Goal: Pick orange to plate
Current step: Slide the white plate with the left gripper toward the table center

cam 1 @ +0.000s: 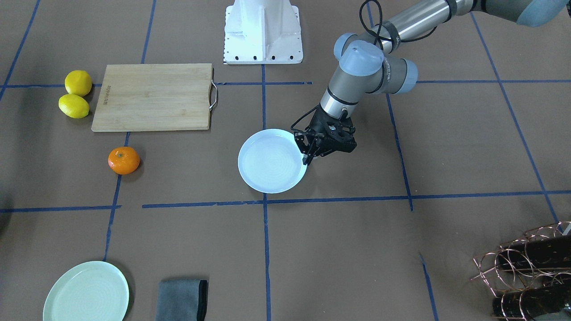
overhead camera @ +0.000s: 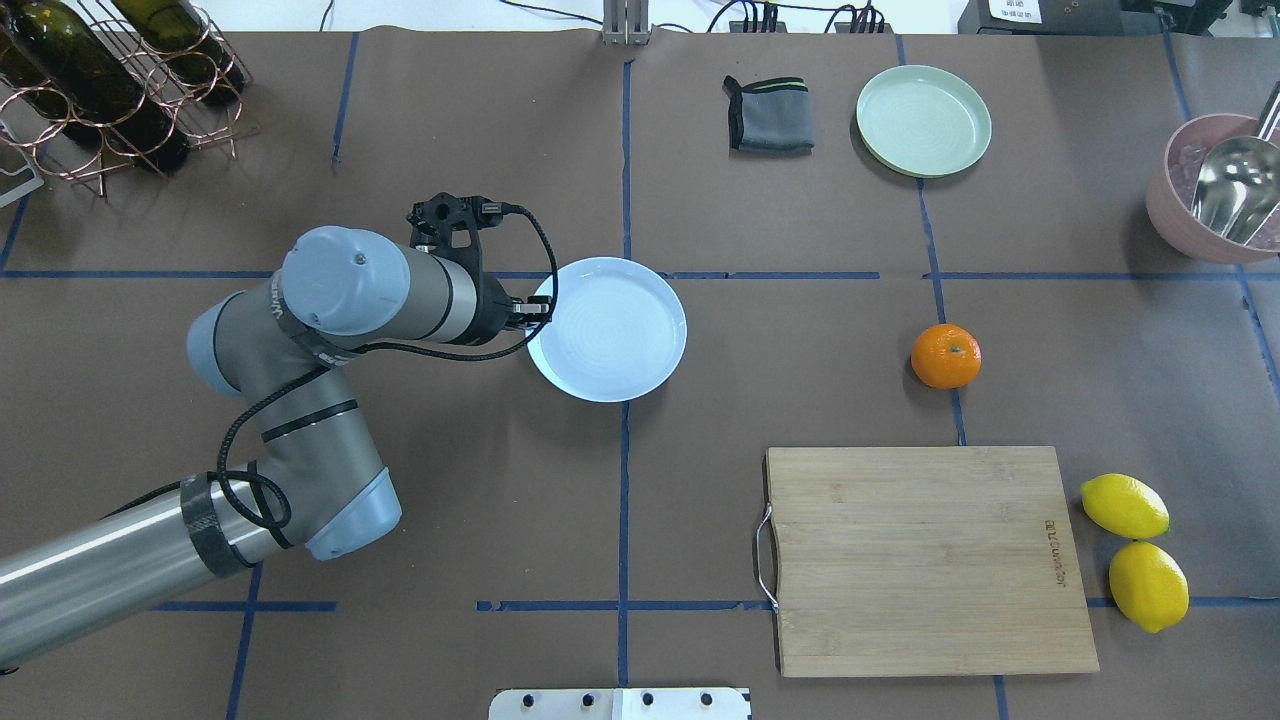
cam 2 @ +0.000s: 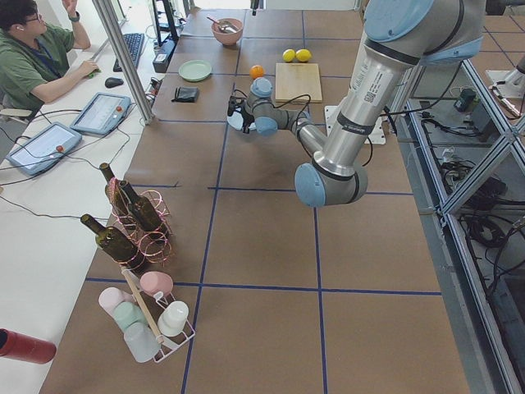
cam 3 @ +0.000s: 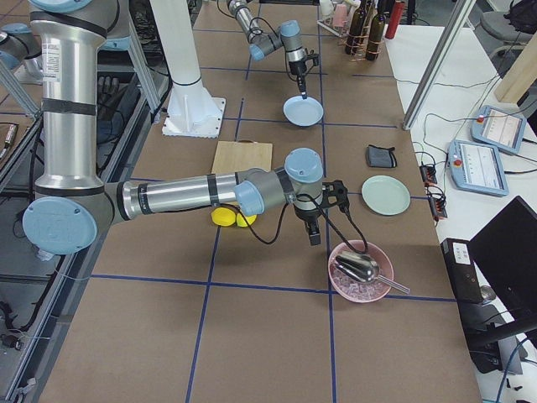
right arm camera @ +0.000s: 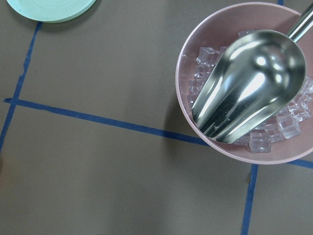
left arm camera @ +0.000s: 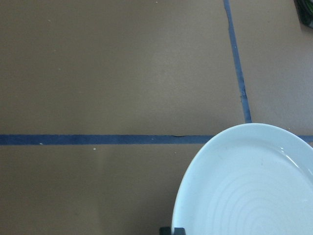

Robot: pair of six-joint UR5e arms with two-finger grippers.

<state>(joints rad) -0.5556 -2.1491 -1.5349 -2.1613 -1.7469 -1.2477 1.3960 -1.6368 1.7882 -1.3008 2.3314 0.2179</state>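
The orange (overhead camera: 945, 355) lies on the brown table, right of centre in the overhead view, with nothing touching it; it is also in the front view (cam 1: 123, 160). The pale bluish-white plate (overhead camera: 610, 330) is held empty above the table near its middle, well apart from the orange. My left gripper (overhead camera: 538, 310) is at the plate's left rim and looks shut on it. In the left wrist view a dark fingertip (left arm camera: 172, 230) sits right at the rim of the plate (left arm camera: 244, 186). My right gripper (cam 3: 314, 236) shows only in the right side view, hovering beside a pink bowl; it is empty, but I cannot tell whether it is open or closed.
A wooden cutting board (overhead camera: 925, 560) lies near the orange, with two lemons (overhead camera: 1125, 505) beside it. A mint-green plate (overhead camera: 923, 120) and a grey cloth (overhead camera: 768, 115) sit at the far edge. A pink bowl (right arm camera: 195, 58) holds ice and a metal scoop. A bottle rack (overhead camera: 110, 80) stands far left.
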